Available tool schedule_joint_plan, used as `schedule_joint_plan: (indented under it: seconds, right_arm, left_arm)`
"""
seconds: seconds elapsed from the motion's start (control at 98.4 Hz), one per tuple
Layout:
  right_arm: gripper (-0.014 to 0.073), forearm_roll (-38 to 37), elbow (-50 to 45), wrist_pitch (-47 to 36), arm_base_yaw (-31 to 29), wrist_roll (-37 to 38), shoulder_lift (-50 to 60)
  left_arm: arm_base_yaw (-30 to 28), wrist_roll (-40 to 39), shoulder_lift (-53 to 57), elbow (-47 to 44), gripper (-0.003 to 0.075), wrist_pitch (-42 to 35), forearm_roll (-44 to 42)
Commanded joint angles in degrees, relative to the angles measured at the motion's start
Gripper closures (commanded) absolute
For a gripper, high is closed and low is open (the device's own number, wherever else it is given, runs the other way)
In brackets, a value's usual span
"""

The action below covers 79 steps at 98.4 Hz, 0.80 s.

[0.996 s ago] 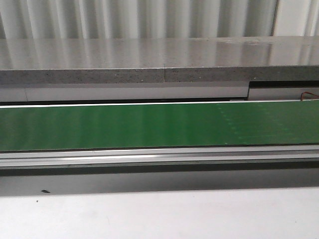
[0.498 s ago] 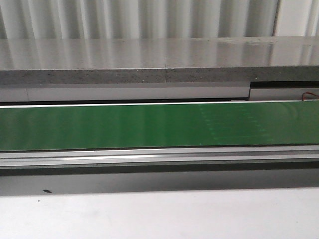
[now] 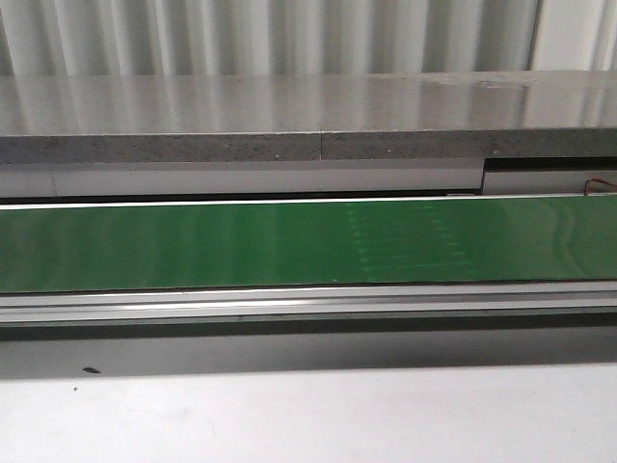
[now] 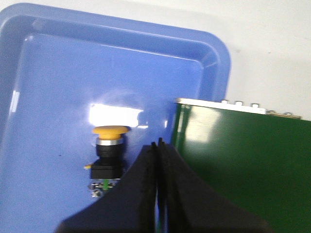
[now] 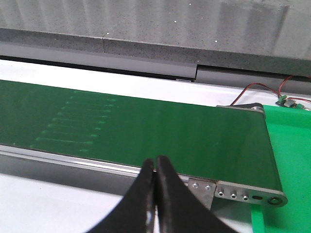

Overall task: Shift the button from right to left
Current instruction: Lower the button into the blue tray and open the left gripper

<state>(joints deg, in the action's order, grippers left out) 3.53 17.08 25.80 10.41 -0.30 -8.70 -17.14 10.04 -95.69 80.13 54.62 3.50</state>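
Note:
The button, with a yellow cap, silver collar and black body, lies in the blue tray [image 4: 214,43] in the left wrist view. My left gripper [image 4: 158,144] is shut and empty, above the tray's edge beside the end of the green conveyor belt [image 4: 233,160], just right of the button. My right gripper [image 5: 155,160] is shut and empty, over the near rail of the belt [image 5: 146,126]. Neither gripper shows in the front view.
The belt [image 3: 193,246] crosses the front view, with faint dotted marks [image 3: 405,241] on it. A grey stone ledge [image 3: 308,116] runs behind it and white table [image 3: 308,415] lies in front. A green tray [image 5: 291,160] sits at the belt's right end, with red wires [image 5: 252,90] behind.
The faint marks on the belt have drifted left in the front view. No gripper or object has entered that view.

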Motion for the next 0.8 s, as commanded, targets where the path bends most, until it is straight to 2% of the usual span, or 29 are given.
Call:
schedule_joint_plan:
  seconds: [0.0, 0.457, 0.61, 0.793]
  right_arm:
    - [0.0654, -0.6, 1.4, -4.6, 0.1, -0.4, -0.6]
    - [0.0654, -0.6, 1.4, -4.6, 0.1, -0.4, -0.6]
    - [0.0654, -0.6, 1.4, -4.6, 0.1, -0.4, -0.6]
    - [0.0654, -0.6, 1.4, -4.6, 0.1, -0.4, -0.6]
  left_arm:
    - [2.6, -2.4, 5.8, -1.5, 0.0741, -4.5, 1.5]
    - [20.1, -2.4, 22.6, -19.8, 0.0741, -17.2, 3.4]
    - [22.7, -2.4, 29.4, -26.0, 0.0741, -21.9, 3.5]
    - [22.8, -2.4, 39.0, -33.7, 0.0741, -25.9, 3.7]
